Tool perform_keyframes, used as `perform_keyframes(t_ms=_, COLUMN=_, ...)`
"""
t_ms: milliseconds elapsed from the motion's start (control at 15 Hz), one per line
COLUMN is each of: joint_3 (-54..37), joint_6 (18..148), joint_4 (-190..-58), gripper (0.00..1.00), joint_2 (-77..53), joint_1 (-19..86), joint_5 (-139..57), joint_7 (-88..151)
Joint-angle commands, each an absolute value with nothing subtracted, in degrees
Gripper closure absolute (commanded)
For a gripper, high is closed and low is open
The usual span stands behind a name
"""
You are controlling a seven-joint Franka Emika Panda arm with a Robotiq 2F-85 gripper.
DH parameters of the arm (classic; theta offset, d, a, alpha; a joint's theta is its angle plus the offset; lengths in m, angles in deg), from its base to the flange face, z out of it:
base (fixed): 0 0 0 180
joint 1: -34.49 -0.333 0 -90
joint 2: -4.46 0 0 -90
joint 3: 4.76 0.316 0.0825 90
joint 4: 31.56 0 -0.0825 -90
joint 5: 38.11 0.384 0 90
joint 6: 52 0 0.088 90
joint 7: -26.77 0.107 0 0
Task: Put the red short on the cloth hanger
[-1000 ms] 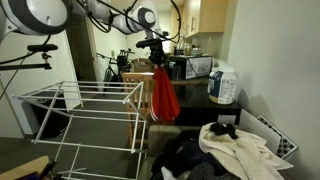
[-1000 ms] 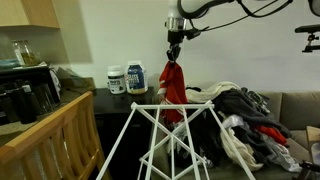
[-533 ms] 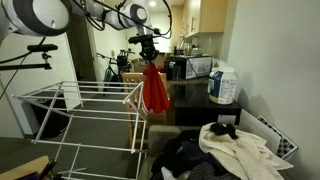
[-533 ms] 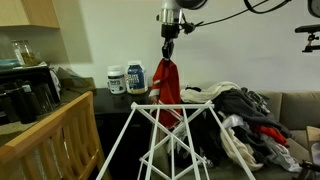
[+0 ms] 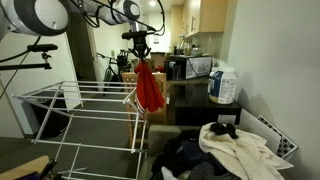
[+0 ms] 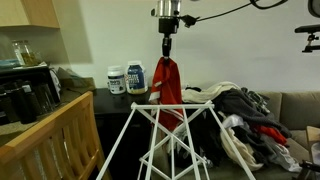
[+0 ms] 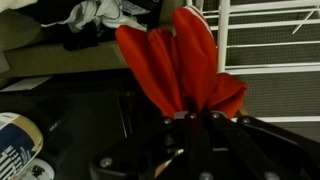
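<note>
The red short point(image 5: 150, 88) hangs bunched from my gripper point(image 5: 141, 57), which is shut on its top edge. It dangles beside the raised end of the white wire cloth hanger point(image 5: 85, 115), near the wooden chair back. In an exterior view the red short point(image 6: 167, 85) hangs from the gripper point(image 6: 167, 55) just above the cloth hanger's apex point(image 6: 165, 110). In the wrist view the red short point(image 7: 180, 65) fills the middle, pinched at my gripper point(image 7: 190, 112), with the rack's white rails point(image 7: 265, 30) beyond it.
A pile of dark and white clothes point(image 5: 225, 145) lies on the sofa, also seen as the clothes pile point(image 6: 250, 115). White tubs point(image 5: 222, 85) stand on the dark counter. A wooden slatted chair point(image 5: 150, 112) stands between rack and counter. A wooden rail point(image 6: 50, 140) stands close to the rack.
The arm has carried the red short sideways, away from the counter and toward the rack's end. The gripper has stayed shut on it throughout.
</note>
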State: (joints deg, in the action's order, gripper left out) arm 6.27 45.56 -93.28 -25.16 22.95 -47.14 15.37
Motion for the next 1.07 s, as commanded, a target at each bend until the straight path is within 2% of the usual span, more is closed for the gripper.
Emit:
perform_keyframes(t_ms=0, joint_3=7.79, joint_6=42.96, joint_4=-94.72, gripper=0.99, joint_2=-22.54, joint_1=22.53, joint_5=-47.23, joint_7=10.89)
perform_keyframes(t_ms=1000, joint_3=15.68, joint_6=30.16, joint_4=-99.72, gripper=0.99, joint_2=-19.96, joint_1=21.43, joint_5=-43.72, joint_7=3.37)
